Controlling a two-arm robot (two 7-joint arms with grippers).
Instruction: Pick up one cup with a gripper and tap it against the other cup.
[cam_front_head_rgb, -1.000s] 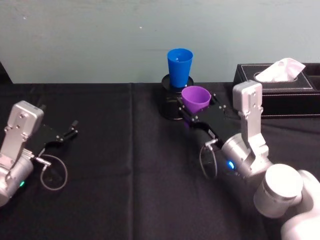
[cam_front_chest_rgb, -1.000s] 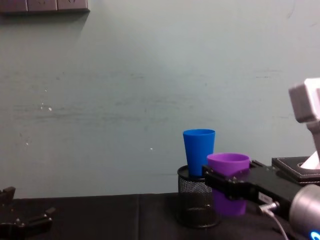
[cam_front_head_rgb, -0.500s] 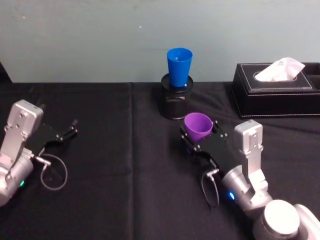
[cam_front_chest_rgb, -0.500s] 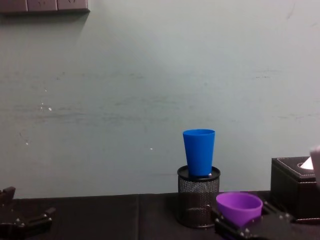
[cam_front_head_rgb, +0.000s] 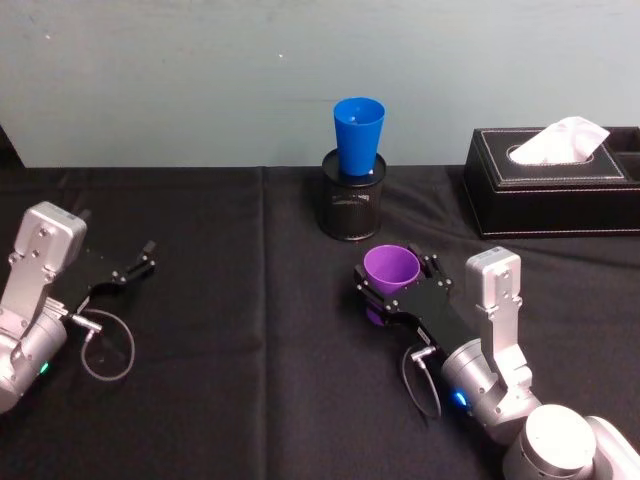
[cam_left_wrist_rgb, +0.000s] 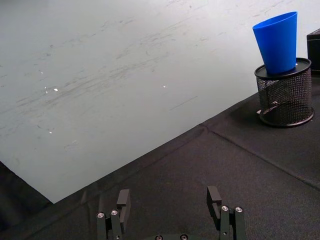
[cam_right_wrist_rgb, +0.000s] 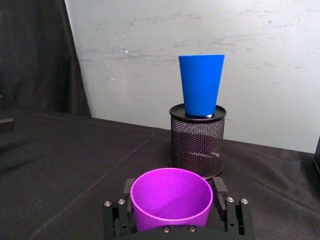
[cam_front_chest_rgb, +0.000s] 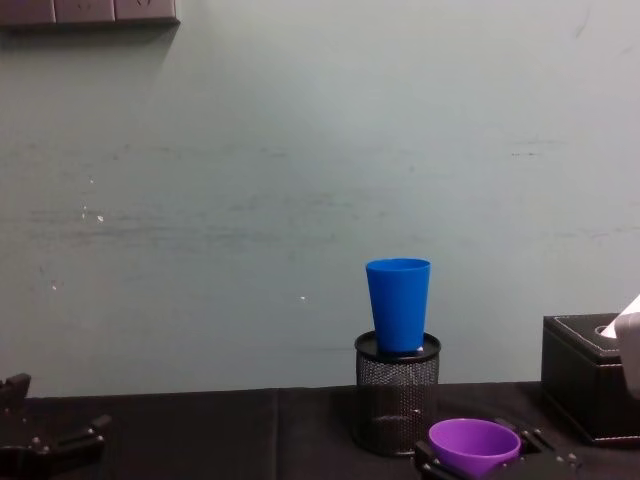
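The purple cup (cam_front_head_rgb: 390, 273) stands upright, low over the black table, with my right gripper (cam_front_head_rgb: 393, 284) opening around it; its open mouth (cam_right_wrist_rgb: 171, 197) shows between the jaws, and its rim (cam_front_chest_rgb: 473, 444) peeks up at the chest view's lower edge. The blue cup (cam_front_head_rgb: 358, 135) stands upright on a black mesh pen holder (cam_front_head_rgb: 352, 208) at the table's back, well beyond the purple cup and apart from it (cam_right_wrist_rgb: 201, 84) (cam_front_chest_rgb: 398, 304). My left gripper (cam_front_head_rgb: 135, 262) rests open at the table's left side, its fingers (cam_left_wrist_rgb: 215, 200) spread with nothing between them.
A black tissue box (cam_front_head_rgb: 550, 182) with white tissue sits at the back right. The black tablecloth (cam_front_head_rgb: 230, 330) ends at a pale wall (cam_front_head_rgb: 200, 70) behind.
My right gripper has drawn the purple cup back from the blue cup toward me and lowered it close to the table. The left arm has stayed still.
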